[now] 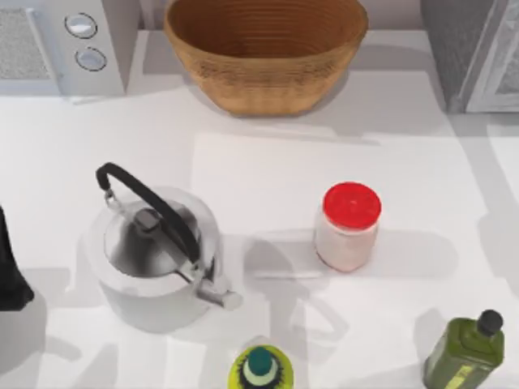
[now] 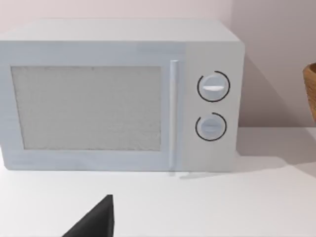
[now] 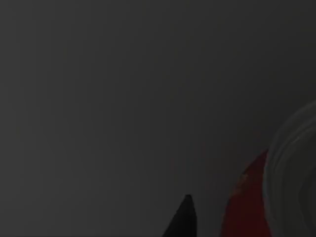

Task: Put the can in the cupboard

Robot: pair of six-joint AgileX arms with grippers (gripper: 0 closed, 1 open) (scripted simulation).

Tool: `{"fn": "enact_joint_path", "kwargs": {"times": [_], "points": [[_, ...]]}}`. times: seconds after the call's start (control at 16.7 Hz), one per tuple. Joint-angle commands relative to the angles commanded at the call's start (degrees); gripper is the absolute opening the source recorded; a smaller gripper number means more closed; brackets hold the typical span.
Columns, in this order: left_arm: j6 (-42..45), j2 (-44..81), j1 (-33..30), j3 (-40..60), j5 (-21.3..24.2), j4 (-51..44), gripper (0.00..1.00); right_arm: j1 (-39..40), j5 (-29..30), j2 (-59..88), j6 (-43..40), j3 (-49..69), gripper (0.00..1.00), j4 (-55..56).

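Observation:
The cupboard (image 1: 466,49) stands at the table's back right corner, grey with a pale white-framed door panel, only partly in view. The right wrist view is dark. In it the can (image 3: 247,202), red with a silver top, sits close beside a black part of my right gripper (image 3: 185,219); I cannot tell whether they touch. My left arm (image 1: 10,275) is parked at the table's left edge. A black part of my left gripper (image 2: 96,222) faces the microwave (image 2: 118,98).
The microwave (image 1: 61,44) is at back left, and a wicker basket (image 1: 268,53) at back centre. A steel kettle (image 1: 158,251) stands left of centre, and a red-lidded white jar (image 1: 347,227) right of centre. At the front are a green bottle (image 1: 466,352) and a yellow-green bottle (image 1: 259,369).

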Motion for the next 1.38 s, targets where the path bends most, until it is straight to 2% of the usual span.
{"fn": "enact_joint_path", "kwargs": {"times": [0.24, 1.02, 1.38], "points": [[0.0, 0.0, 0.0, 0.0, 0.0, 0.0, 1.0, 0.0, -0.01, 0.03, -0.01, 0.03, 0.0, -0.01], [0.0, 0.0, 0.0, 0.0, 0.0, 0.0, 1.0, 0.0, -0.01, 0.03, -0.01, 0.03, 0.98, -0.01], [0.0, 0.0, 0.0, 0.0, 0.0, 0.0, 1.0, 0.0, -0.01, 0.03, -0.01, 0.03, 1.0, -0.01]]}}
